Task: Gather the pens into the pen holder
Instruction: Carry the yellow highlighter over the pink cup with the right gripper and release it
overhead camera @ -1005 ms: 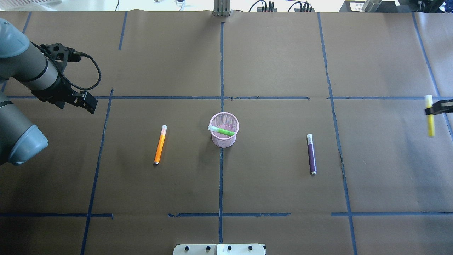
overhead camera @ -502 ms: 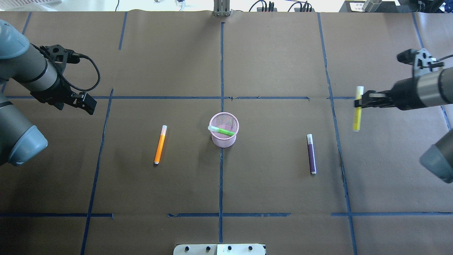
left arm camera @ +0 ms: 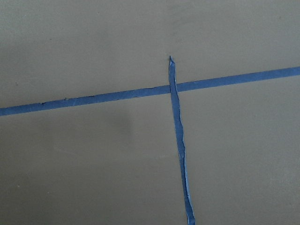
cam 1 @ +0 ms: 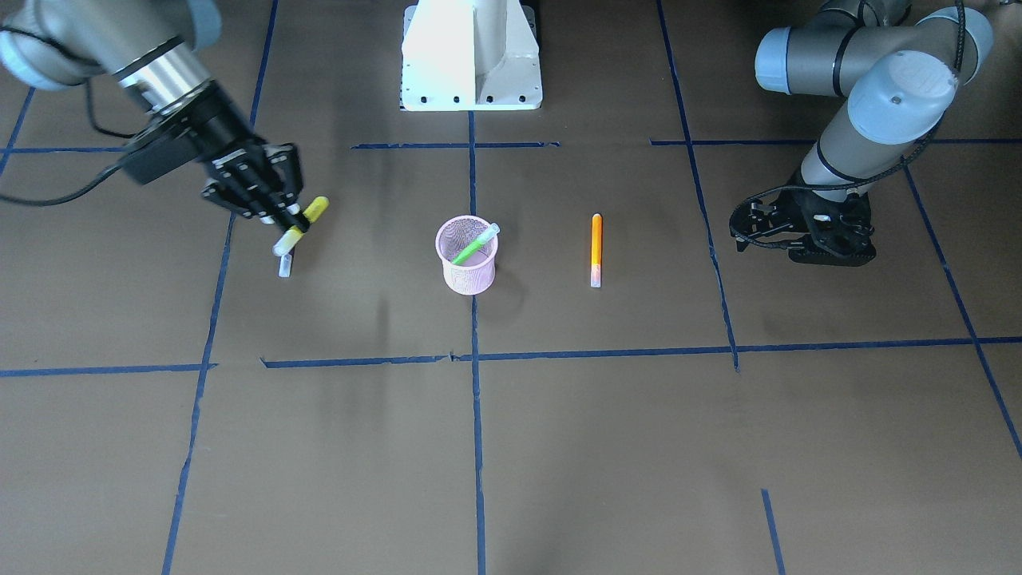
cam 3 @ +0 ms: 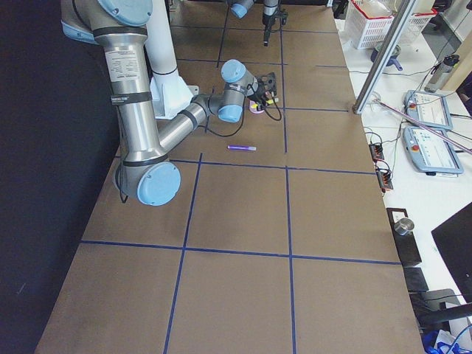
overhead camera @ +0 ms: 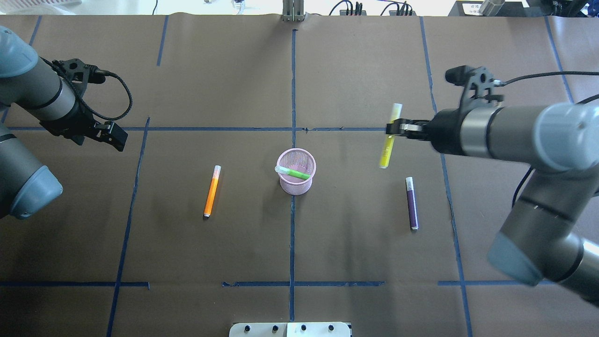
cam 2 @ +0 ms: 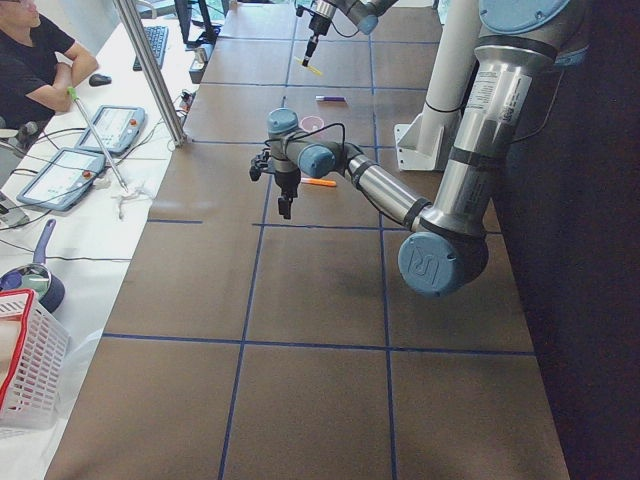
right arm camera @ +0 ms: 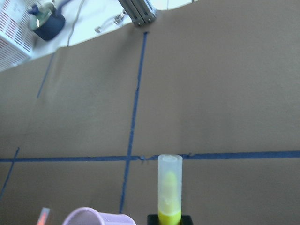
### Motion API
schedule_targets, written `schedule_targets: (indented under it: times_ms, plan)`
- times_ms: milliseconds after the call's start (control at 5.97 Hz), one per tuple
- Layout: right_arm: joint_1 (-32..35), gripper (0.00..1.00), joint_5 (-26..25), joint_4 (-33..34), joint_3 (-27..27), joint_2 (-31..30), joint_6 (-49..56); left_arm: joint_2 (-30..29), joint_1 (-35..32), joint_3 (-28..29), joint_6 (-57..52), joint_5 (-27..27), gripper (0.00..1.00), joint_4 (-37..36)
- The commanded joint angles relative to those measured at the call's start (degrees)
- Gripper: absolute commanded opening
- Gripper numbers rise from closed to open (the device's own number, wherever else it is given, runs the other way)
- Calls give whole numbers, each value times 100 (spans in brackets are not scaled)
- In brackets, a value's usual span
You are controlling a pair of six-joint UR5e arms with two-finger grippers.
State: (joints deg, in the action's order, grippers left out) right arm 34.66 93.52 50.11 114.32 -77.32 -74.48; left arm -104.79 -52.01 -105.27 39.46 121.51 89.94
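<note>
The pink mesh pen holder (overhead camera: pixel 296 183) stands at the table's centre with a green pen (overhead camera: pixel 295 173) leaning inside it. An orange pen (overhead camera: pixel 211 191) lies to its left and a purple pen (overhead camera: pixel 412 203) to its right. My right gripper (overhead camera: pixel 395 127) is shut on a yellow pen (overhead camera: pixel 389 136) and holds it in the air, right of the holder and above the purple pen's far end. The yellow pen's pale cap shows in the right wrist view (right arm camera: pixel 169 194), with the holder's rim (right arm camera: pixel 93 216) below left. My left gripper (overhead camera: pixel 119 140) is open and empty at the far left.
Blue tape lines (overhead camera: pixel 292 93) divide the brown paper table cover. A white robot base plate (cam 1: pixel 471 56) stands at the robot's side. Cables and plugs (overhead camera: pixel 355 8) lie along the far edge. The left wrist view shows only paper and crossing tape (left arm camera: pixel 176 86).
My right arm has swung in from the table's right edge toward the holder, carrying the yellow pen. The left arm has barely moved. The pens on the table lie as before.
</note>
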Motion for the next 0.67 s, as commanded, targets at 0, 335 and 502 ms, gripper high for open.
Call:
schedule_targets:
  times_ms: [0,335,502]
  plan:
    - [-1159,0,-2267,460,72,531,12,115,6,-11,-8,13,99,14]
    - [-2178,0,-4341,928,-15,963,30,116,6,-63,1,22,99,15]
    - [-2453,0,-5177,904,-407,1138,-49,116,6,-63,1,14,99,6]
